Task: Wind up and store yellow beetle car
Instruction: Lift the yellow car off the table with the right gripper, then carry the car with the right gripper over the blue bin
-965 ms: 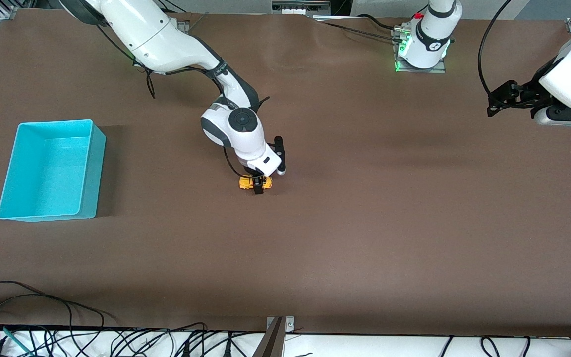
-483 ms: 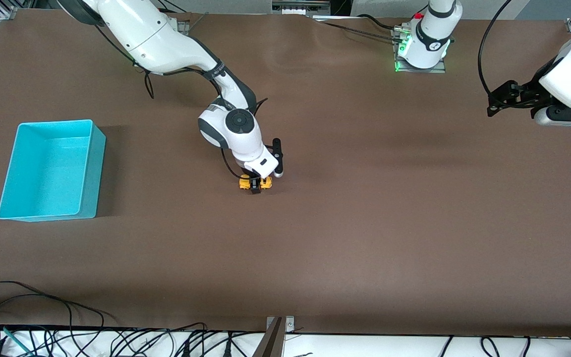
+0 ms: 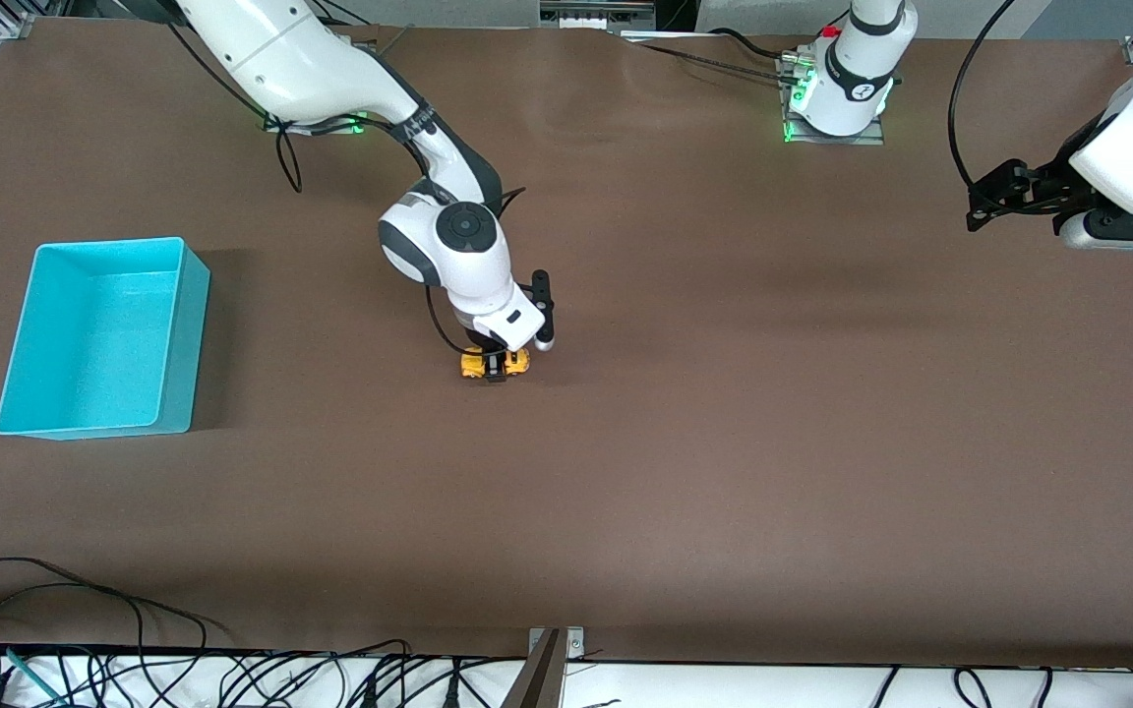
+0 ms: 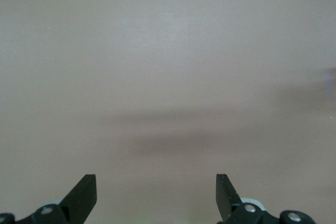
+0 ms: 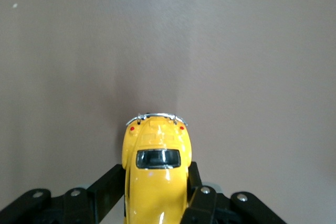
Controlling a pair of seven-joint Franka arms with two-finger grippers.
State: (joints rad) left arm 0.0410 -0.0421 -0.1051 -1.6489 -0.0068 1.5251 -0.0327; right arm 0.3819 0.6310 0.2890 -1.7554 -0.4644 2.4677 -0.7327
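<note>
The yellow beetle car is held just above the brown table near its middle. My right gripper is shut on the car's sides, a little above the table surface. In the right wrist view the car lies between the black fingers, its chrome bumper pointing away from the wrist. The turquoise bin stands open at the right arm's end of the table, well apart from the car. My left gripper waits open and empty, up at the left arm's end; its wrist view shows the open gripper over bare table.
The left arm's base stands at the table's back edge. Loose cables lie along the edge nearest the front camera.
My right gripper has closed on the car and raised it a little way off the table. The left arm has not moved.
</note>
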